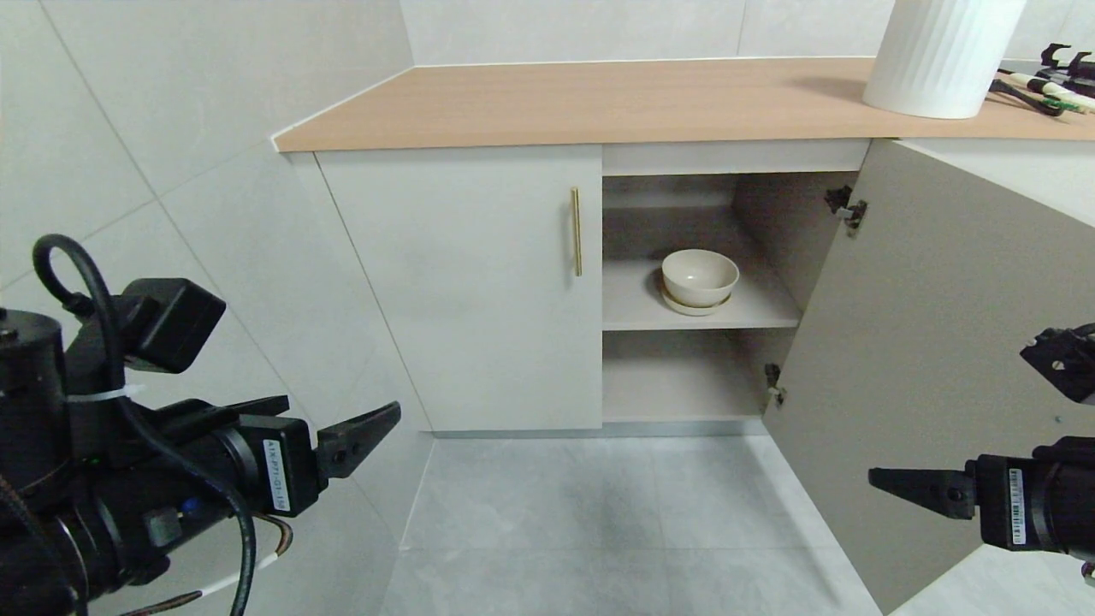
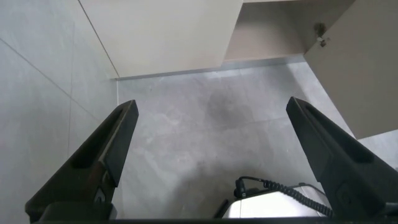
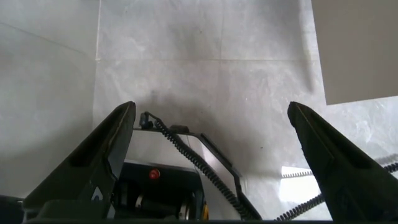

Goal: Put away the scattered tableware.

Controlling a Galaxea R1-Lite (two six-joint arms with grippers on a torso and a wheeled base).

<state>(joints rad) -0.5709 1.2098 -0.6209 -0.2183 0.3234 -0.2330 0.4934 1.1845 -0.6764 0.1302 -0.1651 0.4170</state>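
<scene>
The left gripper (image 2: 211, 118) has its jaws spread wide with nothing between them; past its dark fingers (image 2: 106, 155) lies grey tiled floor (image 2: 205, 124). The right gripper (image 3: 211, 112) is likewise wide apart and empty-handed, hanging above the same floor, with the edge of the open cabinet door (image 3: 360, 50) just off to its outer side. Ahead of both grippers and higher than them, roughly between the two and well apart from either, a cream bowl (image 1: 700, 275) sits on a small plate (image 1: 691, 306) on the upper shelf (image 1: 633, 304) of the open cabinet compartment. The lower shelf (image 1: 676, 385) lies beneath it. The closed door (image 1: 479, 282) with its slim gold handle (image 1: 577, 231) stands ahead of the left gripper. Higher and farther off runs the wooden countertop (image 1: 599, 103), carrying a white ribbed vessel (image 1: 941, 56) beyond the right gripper, with some tools (image 1: 1048, 90) just beside it
</scene>
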